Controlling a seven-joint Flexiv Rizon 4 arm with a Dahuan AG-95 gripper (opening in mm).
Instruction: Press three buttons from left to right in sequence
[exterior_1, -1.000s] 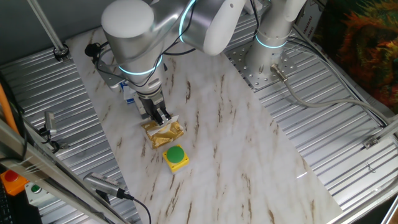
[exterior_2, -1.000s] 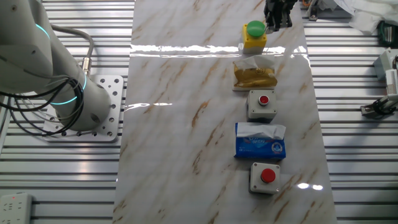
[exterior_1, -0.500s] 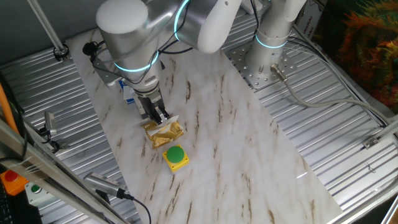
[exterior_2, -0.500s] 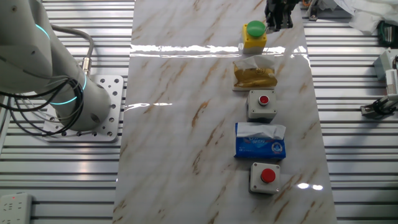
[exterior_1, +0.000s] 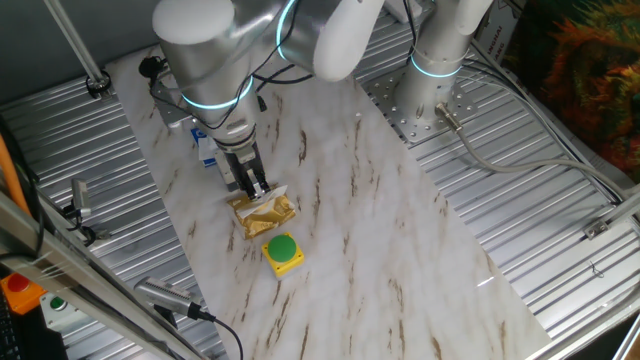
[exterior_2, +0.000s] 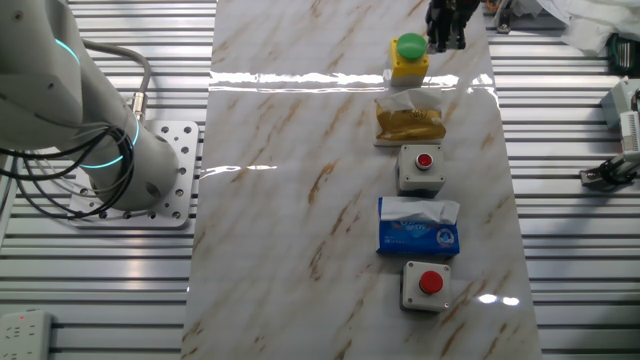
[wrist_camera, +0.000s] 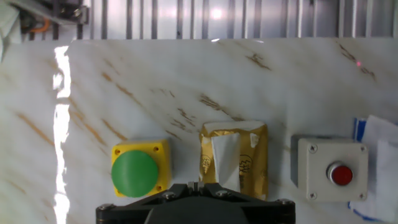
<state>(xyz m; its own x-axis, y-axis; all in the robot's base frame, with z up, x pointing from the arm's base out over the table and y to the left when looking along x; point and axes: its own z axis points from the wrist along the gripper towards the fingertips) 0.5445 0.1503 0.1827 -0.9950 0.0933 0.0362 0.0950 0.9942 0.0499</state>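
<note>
One fixed view looks down from high beside the marble table (exterior_1: 400, 250); the other looks straight down. The hand view hangs close above. All share the yellow button box (exterior_1: 283, 252).

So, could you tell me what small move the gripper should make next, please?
Probably slide on to the red cap of the grey box: the gripper hangs above the gold packet, staying in place.

My arm reaches out from its base and bends down over the table, wrist pointing straight down — the gripper (exterior_1: 258, 189) hangs well above the surface. I can make out the fingertips from a fixed view.
</note>
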